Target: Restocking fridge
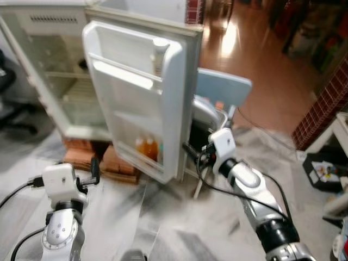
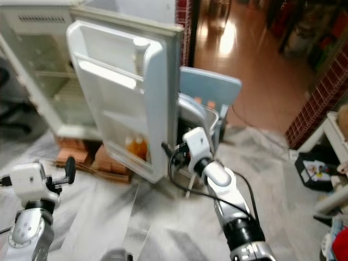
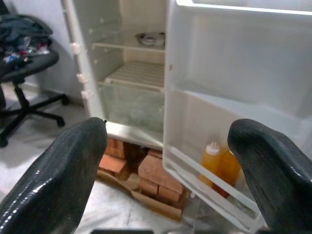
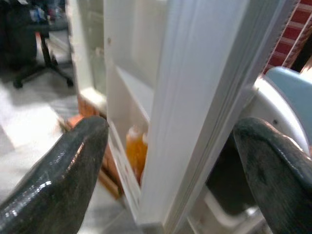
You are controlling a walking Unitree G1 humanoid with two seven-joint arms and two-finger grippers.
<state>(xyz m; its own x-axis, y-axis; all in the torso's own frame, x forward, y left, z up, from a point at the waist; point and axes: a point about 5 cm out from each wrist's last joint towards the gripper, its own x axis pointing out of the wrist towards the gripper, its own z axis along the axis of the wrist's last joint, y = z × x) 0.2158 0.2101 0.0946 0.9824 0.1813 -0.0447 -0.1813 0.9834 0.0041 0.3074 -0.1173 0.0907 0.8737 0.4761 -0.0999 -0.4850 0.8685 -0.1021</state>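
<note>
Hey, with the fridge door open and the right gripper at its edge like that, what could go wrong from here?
1. The right gripper has open fingers beside the fridge door edge; a swing might jam or scrape them.
2. The orange bottles in the door's bottom shelf might tip if the door is jolted.
3. The fridge stands on loose bricks; a hard push might rock it.

Right gripper point(image 4: 168, 161) fingers spreading wide beside the white fridge door point(image 4: 195, 97) edge, orange bottles point(image 4: 136, 148) sitting in its lower shelf, bricks point(image 4: 80, 119) lying beneath.
</note>
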